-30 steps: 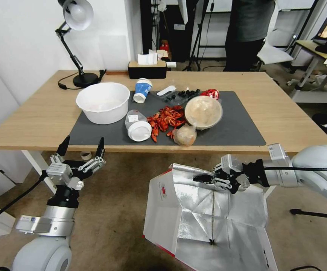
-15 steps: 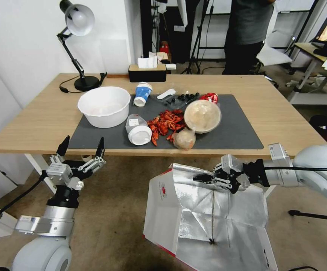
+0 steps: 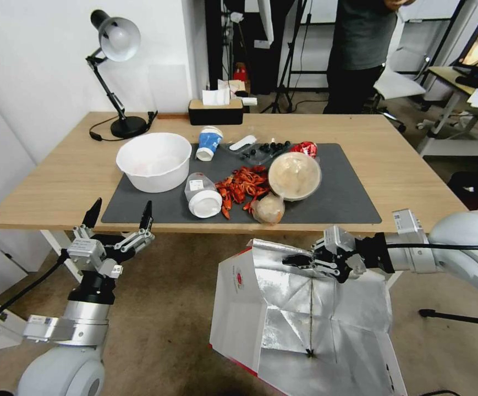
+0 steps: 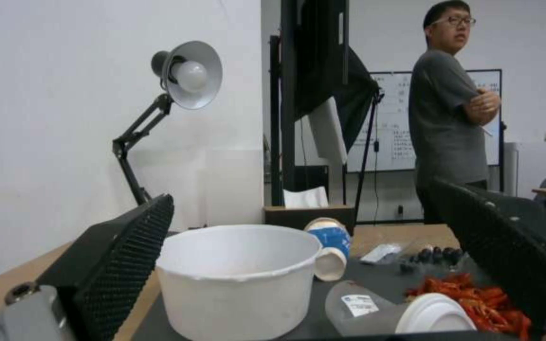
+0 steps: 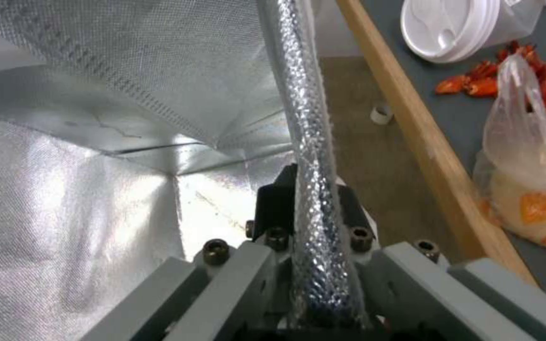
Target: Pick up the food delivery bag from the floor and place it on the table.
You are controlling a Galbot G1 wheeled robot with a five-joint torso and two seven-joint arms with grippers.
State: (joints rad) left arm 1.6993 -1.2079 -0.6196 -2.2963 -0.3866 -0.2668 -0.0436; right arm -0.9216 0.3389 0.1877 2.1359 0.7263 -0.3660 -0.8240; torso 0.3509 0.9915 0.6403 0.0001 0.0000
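arms: white rounded shells, silver wrist cuffs | cables: black | left gripper (image 3: 119,216): black textured pads | screws: dark hex

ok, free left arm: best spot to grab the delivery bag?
The near-left rim of the food delivery bag, coming from the left. Its mouth gapes open, that edge stands free, and the right end effector already pinches the far rim. Left end effector is open.
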